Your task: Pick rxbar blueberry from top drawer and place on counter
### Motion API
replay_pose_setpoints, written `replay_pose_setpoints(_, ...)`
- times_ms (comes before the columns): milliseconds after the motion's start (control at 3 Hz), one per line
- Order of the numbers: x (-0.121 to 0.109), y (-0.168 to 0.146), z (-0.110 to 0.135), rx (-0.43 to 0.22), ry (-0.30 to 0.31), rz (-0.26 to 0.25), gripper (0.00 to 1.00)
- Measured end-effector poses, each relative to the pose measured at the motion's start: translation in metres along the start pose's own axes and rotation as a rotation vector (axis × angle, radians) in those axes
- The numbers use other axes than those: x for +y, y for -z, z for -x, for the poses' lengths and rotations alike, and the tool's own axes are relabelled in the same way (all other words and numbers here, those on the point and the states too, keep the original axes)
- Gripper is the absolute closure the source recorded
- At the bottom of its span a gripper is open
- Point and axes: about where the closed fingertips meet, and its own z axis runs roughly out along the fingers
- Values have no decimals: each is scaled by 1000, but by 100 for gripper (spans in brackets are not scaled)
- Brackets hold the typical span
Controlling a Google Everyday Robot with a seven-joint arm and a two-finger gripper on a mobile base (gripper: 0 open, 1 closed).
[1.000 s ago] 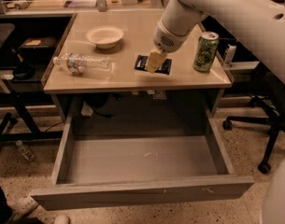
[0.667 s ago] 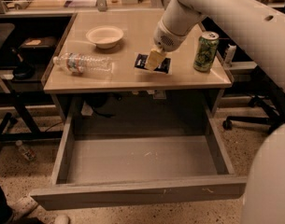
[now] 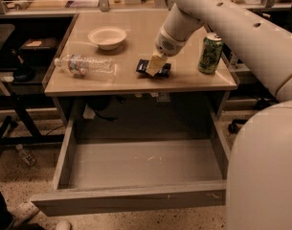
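Note:
The rxbar blueberry [image 3: 142, 66], a flat dark navy wrapper, lies on the beige counter [image 3: 136, 42] near its front edge. My gripper [image 3: 154, 66] comes down from the upper right and sits right over the bar's middle, covering part of it. The top drawer [image 3: 140, 162] is pulled wide open below the counter, and its grey bottom is bare.
A green can [image 3: 210, 53] stands upright right of the gripper. A clear water bottle [image 3: 85, 65] lies on its side at the counter's left. A white bowl [image 3: 107, 36] sits behind it. My white arm fills the right side. A dark table stands at left.
The arm's bulk has come further into the right and lower right of the view. The gripper stays over the bar on the counter.

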Motion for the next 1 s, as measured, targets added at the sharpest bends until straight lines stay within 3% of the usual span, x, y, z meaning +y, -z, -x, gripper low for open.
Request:
replay_pose_setpoints(333, -2, -5, 0, -1, -2, 7, 92)
replay_pose_setpoints(1000, -2, -5, 0, -1, -2, 7, 45)
